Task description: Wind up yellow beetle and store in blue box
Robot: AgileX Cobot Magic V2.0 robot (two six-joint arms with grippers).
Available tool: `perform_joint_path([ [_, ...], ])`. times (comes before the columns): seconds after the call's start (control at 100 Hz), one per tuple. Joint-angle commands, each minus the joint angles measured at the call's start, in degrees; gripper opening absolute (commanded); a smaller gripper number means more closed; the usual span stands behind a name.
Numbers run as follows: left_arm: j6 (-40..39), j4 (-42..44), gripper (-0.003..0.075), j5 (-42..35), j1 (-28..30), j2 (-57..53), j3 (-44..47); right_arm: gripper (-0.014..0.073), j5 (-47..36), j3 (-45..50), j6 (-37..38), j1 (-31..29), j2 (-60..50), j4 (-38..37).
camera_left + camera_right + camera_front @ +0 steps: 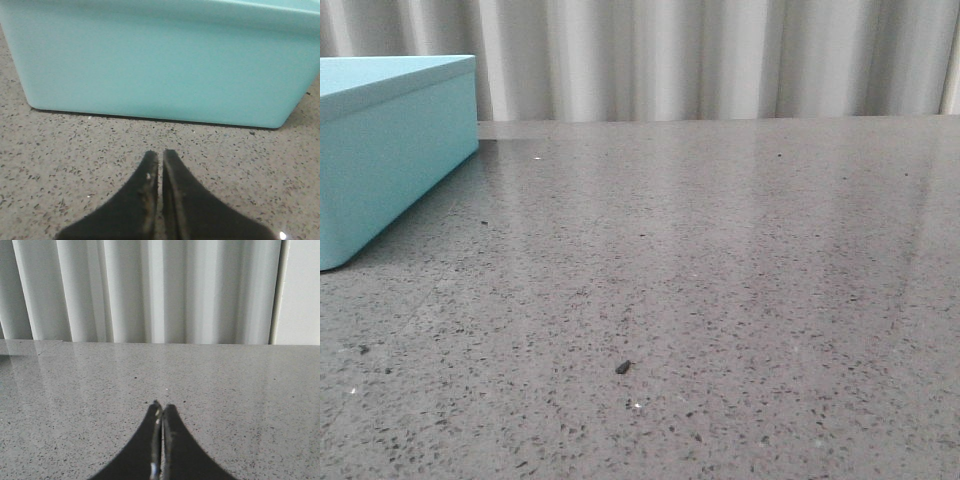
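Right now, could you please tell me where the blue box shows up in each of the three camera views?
Front view: the blue box sits at the far left, cut off by the picture's edge.
Left wrist view: it fills the upper half, just beyond the shut left gripper.
Right wrist view: the box is not in it; only the shut right gripper, table and curtain show.
Shared landmark: the speckled grey table.

Grey speckled stone table (720, 280) with a soft sheen, pale pleated curtain (720, 55) hanging along its far edge, plain white wall strip (300, 290) beside the curtain, even diffuse light
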Motion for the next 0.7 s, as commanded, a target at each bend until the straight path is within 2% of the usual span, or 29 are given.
perform_joint_path([
  [0.0, -0.4, -0.7, -0.0021, -1.6, 0.1, -1.9, 1.4, -0.0061, -4.6, -1.5, -0.4, -0.1, 0.6, -0.2],
  [0.5, -0.4, -0.7, -0.0021, -1.6, 0.1, -1.9, 1.4, -0.0061, -5.3, -1.2, -0.4, -1.9, -2.8, -0.2],
  [0.69, -0.4, -0.7, -0.0021, -1.6, 0.1, -1.9, 1.4, -0.0061, -11.5, 4.1, -0.4, -4.8, -3.6, -0.2],
])
